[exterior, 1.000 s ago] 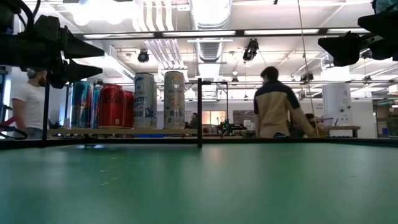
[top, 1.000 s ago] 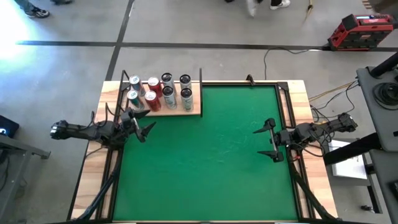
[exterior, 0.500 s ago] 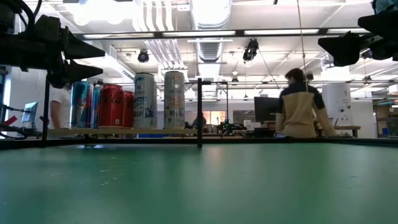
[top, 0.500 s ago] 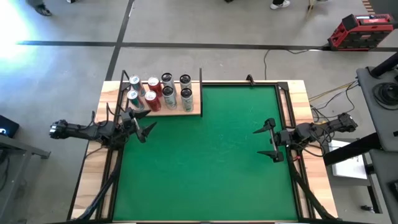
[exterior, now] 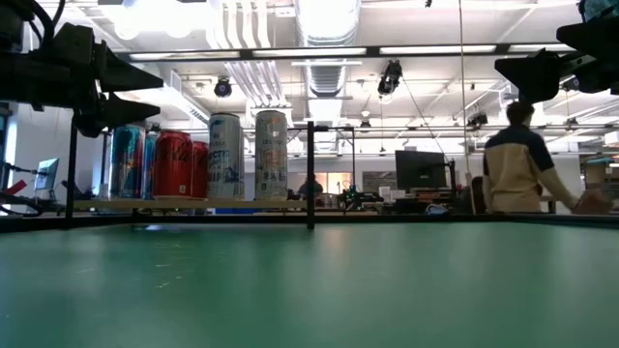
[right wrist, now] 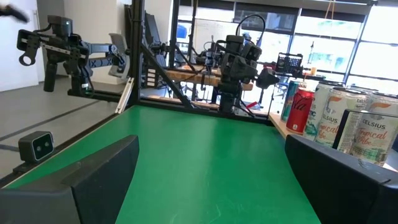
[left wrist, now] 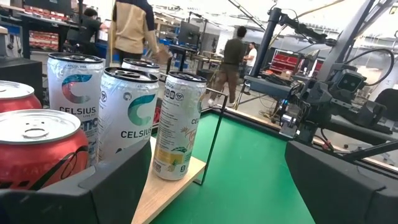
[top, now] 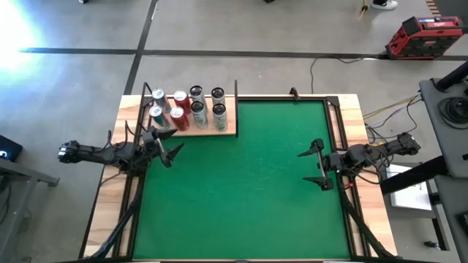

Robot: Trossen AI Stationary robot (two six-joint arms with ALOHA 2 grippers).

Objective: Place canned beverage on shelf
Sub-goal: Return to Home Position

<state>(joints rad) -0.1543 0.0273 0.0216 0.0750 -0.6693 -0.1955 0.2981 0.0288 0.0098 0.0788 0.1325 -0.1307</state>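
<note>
Left pincer is hovering at the edge of the green mat, fingers spread apart, gripping nothing; shelf is sitting just beyond its tips, in the table's corner; eight cans are standing upright on the board in two rows, a red can close in front of this pincer; right pincer is waiting across the mat, well apart from the shelf, fingers also apart, empty; a person is showing in the room behind.
</note>
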